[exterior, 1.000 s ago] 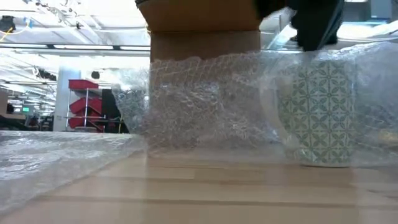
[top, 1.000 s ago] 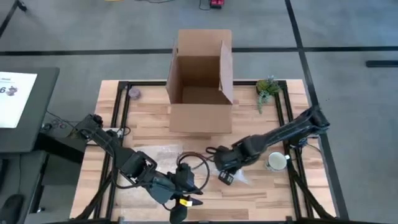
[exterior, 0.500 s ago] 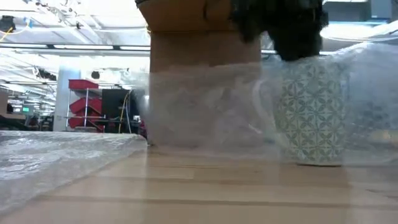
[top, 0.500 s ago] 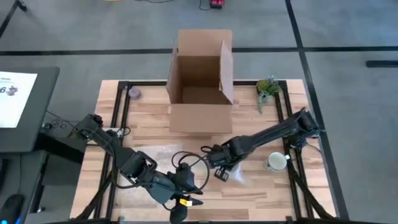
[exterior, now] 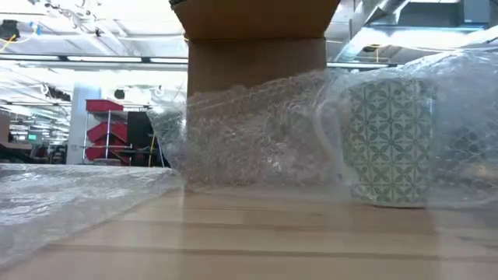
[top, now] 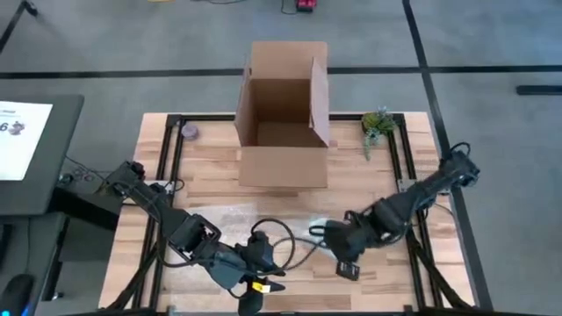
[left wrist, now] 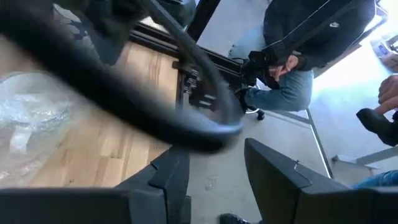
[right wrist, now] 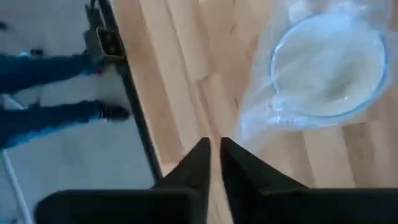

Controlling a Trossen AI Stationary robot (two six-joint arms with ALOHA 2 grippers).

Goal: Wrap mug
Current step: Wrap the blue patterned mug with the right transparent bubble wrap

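Low view, nearest first: a white mug with a green lattice pattern (exterior: pixel 389 144) stands upright on the pale wooden table (exterior: pixel 257 241), already draped in clear bubble wrap (exterior: pixel 257 132) that trails loosely to one side toward the open brown cardboard box (exterior: pixel 257 47) behind it. The cover looks partial, not tucked round; closing the sheet remains, I judge. Seen from above, the right gripper (top: pixel 348 261) hangs beside the mug on the near side of the box, fingers pressed nearly together and holding nothing. The left gripper (top: pixel 250 298) waits at the near table edge, fingers apart and empty.
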